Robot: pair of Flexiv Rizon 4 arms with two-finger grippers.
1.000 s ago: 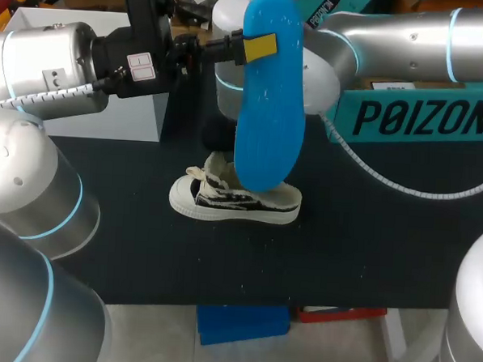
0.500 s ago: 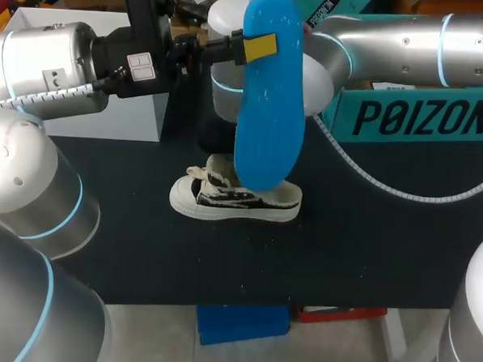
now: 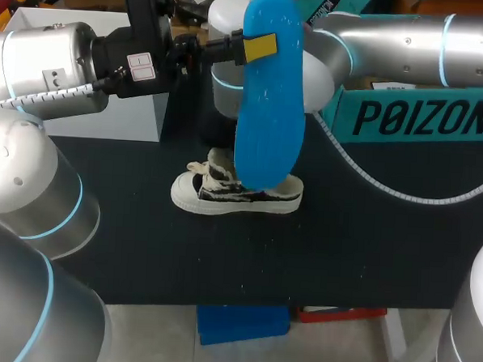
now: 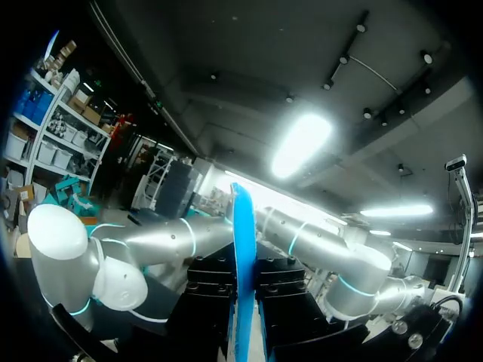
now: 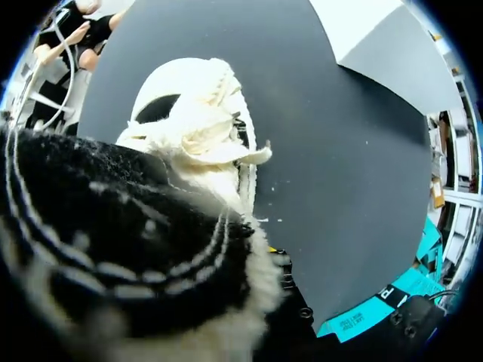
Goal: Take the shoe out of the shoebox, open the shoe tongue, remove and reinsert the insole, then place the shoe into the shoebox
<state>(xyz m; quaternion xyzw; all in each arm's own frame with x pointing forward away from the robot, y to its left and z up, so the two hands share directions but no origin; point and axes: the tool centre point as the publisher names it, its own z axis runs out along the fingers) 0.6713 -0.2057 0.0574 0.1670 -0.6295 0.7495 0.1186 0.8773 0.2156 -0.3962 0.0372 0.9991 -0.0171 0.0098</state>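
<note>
My left gripper (image 3: 261, 46) is raised high over the table, shut on a long blue insole (image 3: 269, 93) that hangs upright in front of the shoe. In the left wrist view the insole (image 4: 241, 271) stands edge-on between the fingers. The black-and-white canvas shoe (image 3: 224, 198) with a white sole lies on the black table, toe to the left. My right arm (image 3: 394, 43) reaches down behind the insole to the shoe's tongue, where its gripper is hidden. In the right wrist view the shoe's fuzzy tongue (image 5: 128, 249) sits right at the gripper, with the toe (image 5: 198, 132) ahead. The gripper is shut on the tongue.
A teal shoebox (image 3: 423, 117) stands at the back right of the black table (image 3: 367, 252). A white box (image 3: 107, 113) stands at the back left. The right arm's white cable (image 3: 403, 189) trails across the table to the right of the shoe.
The right gripper has shut at the shoe's tongue. The shoe has shifted slightly away from the front edge. The left arm and the insole have kept still.
</note>
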